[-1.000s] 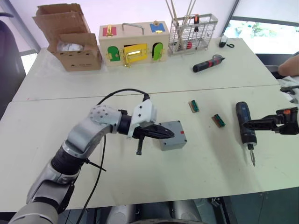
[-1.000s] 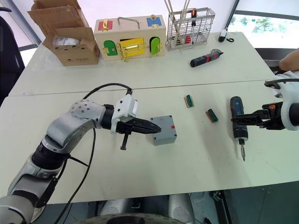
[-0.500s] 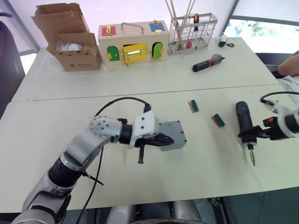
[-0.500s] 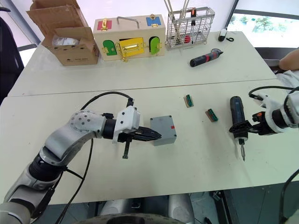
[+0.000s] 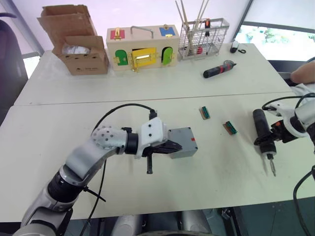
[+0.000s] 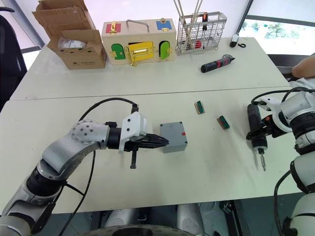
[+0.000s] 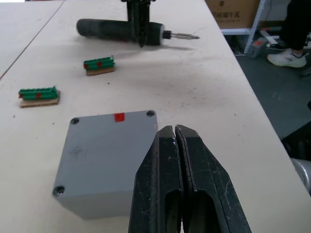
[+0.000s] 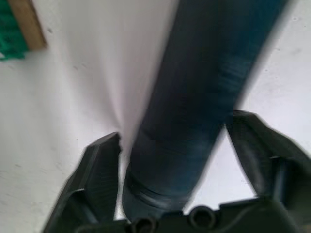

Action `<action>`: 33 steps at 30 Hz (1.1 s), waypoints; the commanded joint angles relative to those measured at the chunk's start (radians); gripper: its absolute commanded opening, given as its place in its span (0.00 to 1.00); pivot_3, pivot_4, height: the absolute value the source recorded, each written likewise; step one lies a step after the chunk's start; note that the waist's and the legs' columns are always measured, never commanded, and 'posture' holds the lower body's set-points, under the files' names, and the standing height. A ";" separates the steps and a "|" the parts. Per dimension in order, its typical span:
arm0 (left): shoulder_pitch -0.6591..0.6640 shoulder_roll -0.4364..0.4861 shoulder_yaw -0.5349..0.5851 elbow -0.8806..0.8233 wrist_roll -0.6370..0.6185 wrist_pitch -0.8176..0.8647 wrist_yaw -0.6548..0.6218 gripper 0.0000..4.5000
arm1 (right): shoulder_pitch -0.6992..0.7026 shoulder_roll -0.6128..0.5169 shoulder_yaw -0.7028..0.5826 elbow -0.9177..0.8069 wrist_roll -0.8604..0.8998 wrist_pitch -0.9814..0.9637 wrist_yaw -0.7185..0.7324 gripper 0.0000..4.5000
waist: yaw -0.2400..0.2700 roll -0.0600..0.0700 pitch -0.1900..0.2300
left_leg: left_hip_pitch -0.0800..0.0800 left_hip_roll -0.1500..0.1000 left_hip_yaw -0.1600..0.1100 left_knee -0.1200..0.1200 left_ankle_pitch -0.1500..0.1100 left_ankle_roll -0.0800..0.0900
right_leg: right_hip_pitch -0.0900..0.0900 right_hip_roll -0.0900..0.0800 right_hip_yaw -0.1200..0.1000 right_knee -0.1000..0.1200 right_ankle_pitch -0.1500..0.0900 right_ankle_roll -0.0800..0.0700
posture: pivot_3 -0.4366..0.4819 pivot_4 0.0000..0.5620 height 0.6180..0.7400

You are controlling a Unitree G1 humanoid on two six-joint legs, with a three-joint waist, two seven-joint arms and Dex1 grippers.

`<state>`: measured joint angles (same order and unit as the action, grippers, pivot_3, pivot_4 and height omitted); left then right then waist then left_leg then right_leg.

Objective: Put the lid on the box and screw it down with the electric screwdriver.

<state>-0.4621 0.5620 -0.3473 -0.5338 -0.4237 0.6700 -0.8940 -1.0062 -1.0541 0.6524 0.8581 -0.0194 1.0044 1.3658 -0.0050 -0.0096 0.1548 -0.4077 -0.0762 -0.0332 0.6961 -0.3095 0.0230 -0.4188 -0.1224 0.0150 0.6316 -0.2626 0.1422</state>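
Observation:
The grey box (image 5: pixel 183 143) sits mid-table with the lid (image 7: pixel 104 150) lying flat on top, a red mark at one edge and screw holes at the corners. My left gripper (image 5: pixel 172 146) is shut with nothing in it, its tips hovering by the box's left side, over one lid edge in the left wrist view. To the right, the dark electric screwdriver (image 5: pixel 261 125) lies on the table with its bit toward me. My right gripper (image 8: pixel 172 131) is open and straddles the screwdriver's body (image 8: pixel 204 87), with a thin gap on one side.
Two green terminal blocks (image 5: pixel 204 112) (image 5: pixel 230 128) lie between box and screwdriver. At the back stand a cardboard box (image 5: pixel 78 46), a wooden box with coloured doors (image 5: pixel 142 46) and a wire basket (image 5: pixel 204 32). A red-and-black screwdriver (image 5: pixel 219 70) lies nearby. A person's hand (image 5: pixel 302 74) shows at the right edge.
My right gripper has come down from above the electric screwdriver to straddle its body, and the screwdriver has shifted slightly right. My left gripper has edged closer to the box, still shut.

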 commanded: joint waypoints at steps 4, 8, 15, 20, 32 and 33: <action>0.013 -0.009 0.010 -0.046 -0.001 -0.003 0.033 0.00 | 0.014 0.060 -0.009 0.089 -0.087 -0.038 0.063 0.46 | -0.003 -0.001 0.000 | 0.000 0.000 -0.001 -0.002 0.000 0.000 | 0.000 0.000 -0.001 0.000 0.000 0.000 | 0.48 0.27 0.97; 0.006 -0.001 0.018 -0.028 0.001 -0.013 0.025 0.00 | 0.040 0.059 -0.025 0.087 -0.121 -0.047 0.095 0.46 | 0.001 -0.001 -0.001 | 0.000 0.000 -0.001 0.000 0.000 0.000 | 0.001 0.000 -0.001 0.000 0.000 0.000 | 0.48 0.27 0.97; -0.036 -0.003 0.013 0.036 0.010 -0.050 -0.015 0.00 | 0.080 0.058 -0.094 0.050 -0.137 -0.028 0.115 0.46 | 0.017 -0.003 -0.002 | 0.000 0.000 -0.002 0.000 0.000 -0.001 | 0.001 0.000 -0.003 0.000 0.000 0.000 | 0.48 0.27 0.97; -0.052 -0.014 0.026 0.100 0.009 -0.078 -0.038 0.00 | 0.028 0.060 -0.249 0.040 -0.081 0.073 0.070 0.46 | 0.015 -0.004 -0.003 | 0.000 0.000 -0.002 0.000 0.000 -0.001 | 0.001 0.000 -0.003 -0.001 0.000 0.000 | 0.48 0.27 0.97; -0.194 -0.054 0.045 0.395 0.038 -0.213 -0.160 0.00 | -0.013 0.074 -1.206 -0.418 0.331 0.600 -0.270 0.46 | 0.033 0.021 0.004 | -0.004 0.001 0.000 -0.011 0.002 -0.003 | -0.011 -0.001 -0.004 0.002 0.000 0.000 | 0.48 0.27 0.97; -0.207 -0.059 0.044 0.422 0.040 -0.226 -0.176 0.00 | 0.025 0.157 -1.344 -0.566 0.380 0.610 -0.335 0.46 | 0.036 0.021 0.004 | -0.004 0.001 0.000 -0.011 0.002 -0.003 | -0.011 -0.001 -0.005 0.002 0.000 0.000 | 0.48 0.27 0.97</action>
<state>-0.6457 0.5106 -0.3196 -0.1206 -0.3911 0.4811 -1.0437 -0.9940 -0.9403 -0.5077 0.4609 0.2646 1.5850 1.0975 0.0305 0.0110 0.1590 -0.4120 -0.0757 -0.0325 0.6847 -0.3077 0.0199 -0.4297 -0.1241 0.0101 0.6335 -0.2625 0.1423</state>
